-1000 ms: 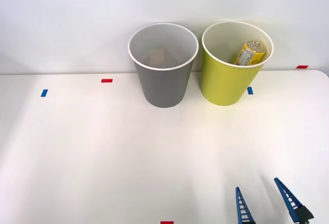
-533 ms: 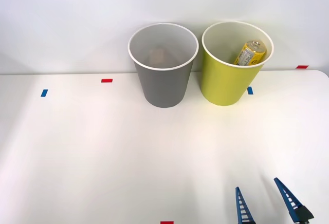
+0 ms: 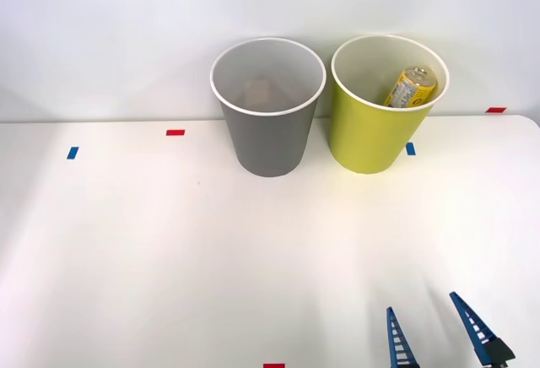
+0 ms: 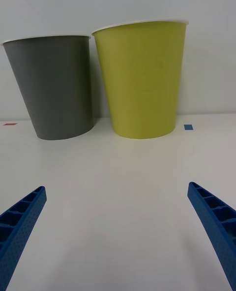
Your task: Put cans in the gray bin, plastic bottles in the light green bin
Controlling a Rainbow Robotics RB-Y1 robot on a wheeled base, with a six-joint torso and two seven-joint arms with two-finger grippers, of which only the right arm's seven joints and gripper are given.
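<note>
Can: slim, yellow-orange with a silvery top end and printed body; tilted inside the light green bin, top end leaning against the far inner wall, lower part hidden below the rim.
Light green bin: round, tapered, yellow-green outside, white rim, pale inside; upright at the back of the table, just beside the gray bin, on its right.
Gray bin: same shape, gray outside, white rim, pale inside; upright, with a faint pale patch on the inner wall, too unclear to name.
Right gripper: low at the near right of the table, well apart from both bins; blue ribbed fingers spread wide, released, holding nothing.
Tape marks: small red and blue pieces stuck to the tabletop; one blue piece just beside the light green bin's base.
</note>
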